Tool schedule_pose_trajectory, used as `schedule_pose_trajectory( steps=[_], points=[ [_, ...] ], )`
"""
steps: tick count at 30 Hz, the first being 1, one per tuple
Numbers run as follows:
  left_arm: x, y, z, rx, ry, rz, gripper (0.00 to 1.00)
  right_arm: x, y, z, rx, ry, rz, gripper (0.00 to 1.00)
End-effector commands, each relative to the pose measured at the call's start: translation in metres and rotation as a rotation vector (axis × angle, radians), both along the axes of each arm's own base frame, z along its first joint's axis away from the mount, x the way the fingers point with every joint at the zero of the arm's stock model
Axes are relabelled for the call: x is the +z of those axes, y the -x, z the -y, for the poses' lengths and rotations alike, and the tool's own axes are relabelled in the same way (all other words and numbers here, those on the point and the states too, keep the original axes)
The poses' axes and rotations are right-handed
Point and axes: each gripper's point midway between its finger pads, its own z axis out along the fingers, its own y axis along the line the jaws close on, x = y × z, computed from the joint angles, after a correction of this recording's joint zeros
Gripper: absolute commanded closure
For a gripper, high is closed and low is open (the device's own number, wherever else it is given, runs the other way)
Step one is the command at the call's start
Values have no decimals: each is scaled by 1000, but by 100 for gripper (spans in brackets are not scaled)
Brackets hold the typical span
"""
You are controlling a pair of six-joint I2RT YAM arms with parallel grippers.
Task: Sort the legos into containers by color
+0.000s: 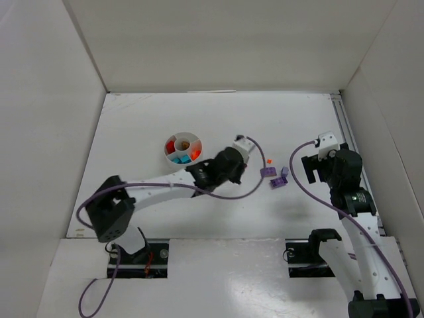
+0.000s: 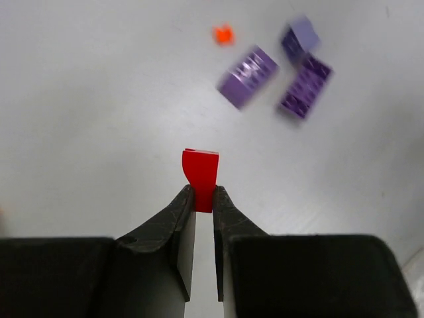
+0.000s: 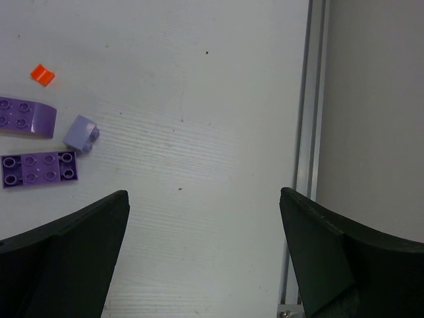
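A small red lego point(image 2: 201, 173) is pinched between the tips of my left gripper point(image 2: 204, 192), which is shut on it well above the table. From above, that gripper point(image 1: 242, 148) lies between the white divided dish point(image 1: 166, 151) and the loose bricks. The dish holds red, teal and orange pieces in separate wedges. Three purple legos point(image 2: 248, 76) point(image 2: 305, 86) point(image 2: 299, 38) and a tiny orange piece point(image 2: 224, 34) lie ahead of the left gripper. My right gripper point(image 3: 204, 195) stands open and empty, to the right of the same purple bricks point(image 3: 40, 169) and the orange piece point(image 3: 42, 74).
A metal rail point(image 3: 308, 132) runs along the table's right edge beside the right gripper. White walls point(image 1: 53, 119) enclose the table on the left, back and right. A purple cable point(image 1: 248, 189) loops from the left wrist over the table.
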Motion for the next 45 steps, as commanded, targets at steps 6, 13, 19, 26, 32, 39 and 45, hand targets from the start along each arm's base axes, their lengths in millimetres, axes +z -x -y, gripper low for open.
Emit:
schedule_pose_trajectory(
  steps=[6, 13, 19, 26, 32, 39, 45],
  points=[
    [88, -83, -148, 511, 288, 10, 100, 12, -7, 4, -14, 4, 47, 0],
    [79, -111, -251, 818, 278, -40, 100, 7, -9, 7, -32, 13, 27, 0],
    [53, -118, -276, 882, 237, -121, 100, 6, -7, 11, -48, 22, 18, 0],
    [39, -133, -279, 896, 208, -150, 100, 8, -6, 12, -57, 27, 18, 0],
    [36, -144, -284, 909, 190, -171, 100, 9, -5, 15, -78, 27, 19, 0],
    [30, -145, -286, 921, 169, -182, 92, 9, -5, 15, -78, 27, 19, 0],
    [34, -140, -287, 920, 174, -178, 78, 9, -5, 15, -78, 27, 19, 0]
  ],
)
